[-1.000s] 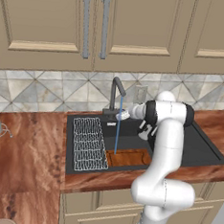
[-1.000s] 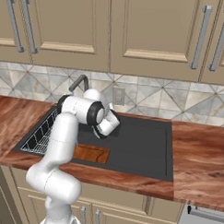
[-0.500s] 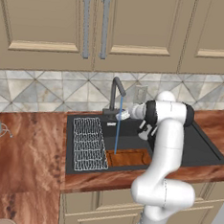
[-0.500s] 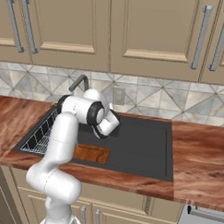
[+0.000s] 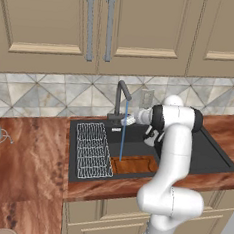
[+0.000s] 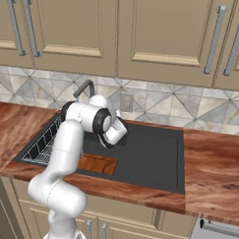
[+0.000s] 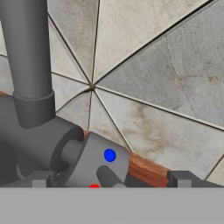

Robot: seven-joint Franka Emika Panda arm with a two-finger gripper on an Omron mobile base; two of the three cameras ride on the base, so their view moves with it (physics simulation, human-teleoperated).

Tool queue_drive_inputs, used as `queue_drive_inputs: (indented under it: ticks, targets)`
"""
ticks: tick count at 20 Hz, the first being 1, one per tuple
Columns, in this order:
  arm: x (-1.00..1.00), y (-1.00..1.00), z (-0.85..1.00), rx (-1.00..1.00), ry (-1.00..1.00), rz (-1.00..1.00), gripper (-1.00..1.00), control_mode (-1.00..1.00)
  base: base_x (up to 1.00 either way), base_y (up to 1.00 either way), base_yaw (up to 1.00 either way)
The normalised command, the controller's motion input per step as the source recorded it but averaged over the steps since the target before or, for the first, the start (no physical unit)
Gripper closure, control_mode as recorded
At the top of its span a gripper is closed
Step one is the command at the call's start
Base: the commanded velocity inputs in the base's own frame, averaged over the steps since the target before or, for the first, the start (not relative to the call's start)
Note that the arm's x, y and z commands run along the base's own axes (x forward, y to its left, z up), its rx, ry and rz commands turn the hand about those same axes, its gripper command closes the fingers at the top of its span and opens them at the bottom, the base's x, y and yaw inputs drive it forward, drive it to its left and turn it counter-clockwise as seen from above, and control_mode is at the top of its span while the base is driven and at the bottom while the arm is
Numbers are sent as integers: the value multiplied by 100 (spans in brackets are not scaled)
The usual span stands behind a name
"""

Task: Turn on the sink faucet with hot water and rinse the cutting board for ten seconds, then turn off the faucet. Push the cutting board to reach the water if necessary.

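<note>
The water (image 5: 122,142) runs in a thin blue stream from the faucet (image 5: 122,100) spout down onto the left end of the board (image 5: 135,165), which lies flat in the sink (image 5: 210,161) against the front wall, just beside the wire rack (image 5: 92,150). The rinse looks under way, so the step in hand is waiting it out with the gripper (image 5: 130,119) parked at the faucet base, ready to shut the flow off. In the hand view the gripper (image 7: 109,181) has one tip on each side of the lever (image 7: 97,162), a grey stub with a blue dot and a red dot. The jaws stand apart, wider than the lever, and whether either tip touches it cannot be told. The main risk is in the closing move: the tips straddle the lever loosely, so a push from one side could slip off its rounded end, or swing it towards cold without cutting the flow. Shutting off too early would leave the rinse short. The stream also lands near the board's left edge, so a small nudge to the board could take it out of the water. The arm's elbow hangs over the basin near the board, and a wide swing could cause that.
</note>
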Motion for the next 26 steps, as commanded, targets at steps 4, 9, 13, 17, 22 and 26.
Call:
queue_drive_inputs:
  ticks: [4, 9, 13, 17, 22, 26]
  targets:
    - [0, 25, 0, 0, 0, 0, -100, -100, 0, 0, 0]
    - [0, 27, 0, 0, 0, 0, -100, -100, 0, 0, 0]
    - [0, 26, 0, 0, 0, 0, -100, -100, 0, 0, 0]
    - [0, 28, 0, 0, 0, 0, -100, -100, 0, 0, 0]
    - [0, 32, 0, 0, 0, 0, -100, -100, 0, 0, 0]
    - [0, 28, 0, 0, 0, 0, -100, -100, 0, 0, 0]
